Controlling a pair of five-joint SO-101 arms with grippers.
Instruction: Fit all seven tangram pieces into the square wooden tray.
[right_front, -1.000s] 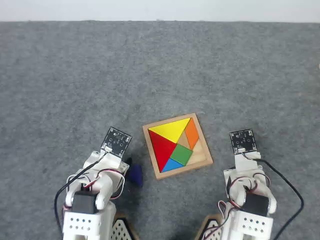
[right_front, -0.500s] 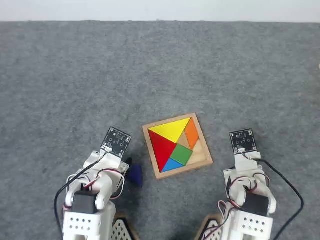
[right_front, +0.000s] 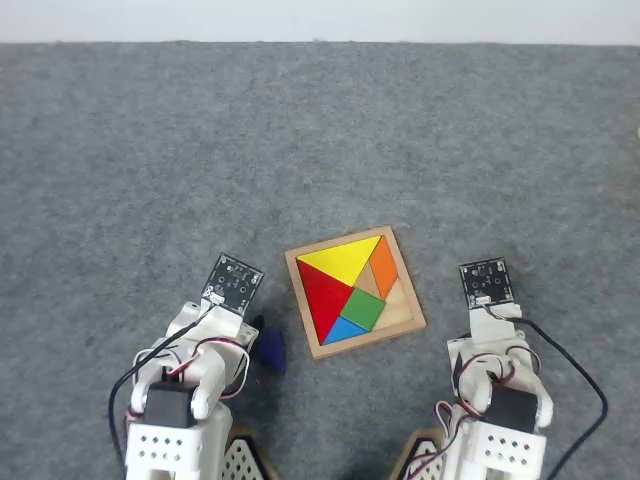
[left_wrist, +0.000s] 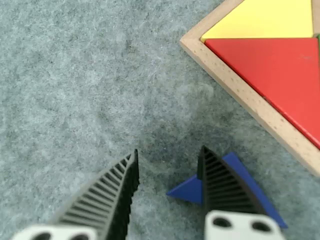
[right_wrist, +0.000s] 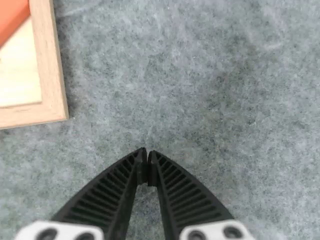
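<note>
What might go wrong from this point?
One finger of the open left gripper sits over the dark blue piece instead of straddling it, so closing may shove it across the mat. The bare gap in the tray is on the right arm's side, so the left arm might nudge seated pieces reaching it.

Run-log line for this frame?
tray: part filled | dark blue piece: on mat, at left tool | left tool: open | right tool: shut, empty
</note>
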